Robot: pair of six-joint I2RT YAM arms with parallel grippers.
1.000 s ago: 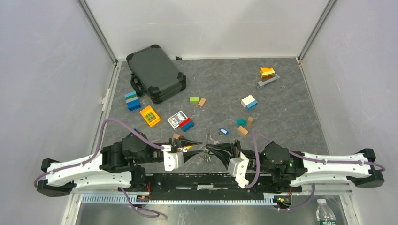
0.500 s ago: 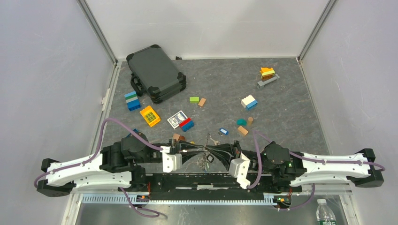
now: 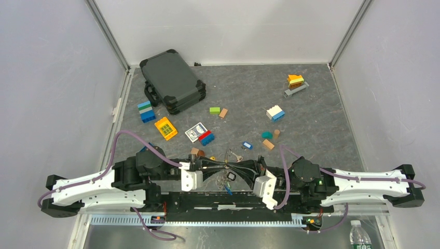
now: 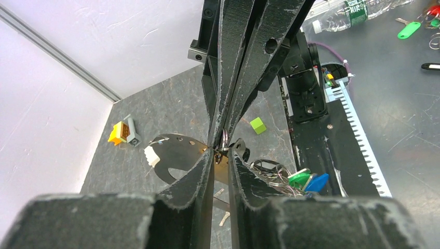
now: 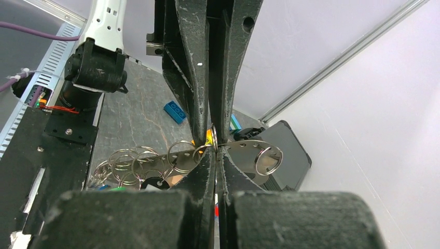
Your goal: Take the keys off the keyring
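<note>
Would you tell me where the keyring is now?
The keyring is at the near middle of the top view, between the tips of the left gripper and right gripper, keys bunched beneath.

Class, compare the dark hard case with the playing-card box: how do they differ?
The hard case is much larger than the playing-card box. The case is plain dark grey with a handle; the box is white with a blue pattern. The case lies farther back and left than the box. Both lie flat, turned askew.
</note>
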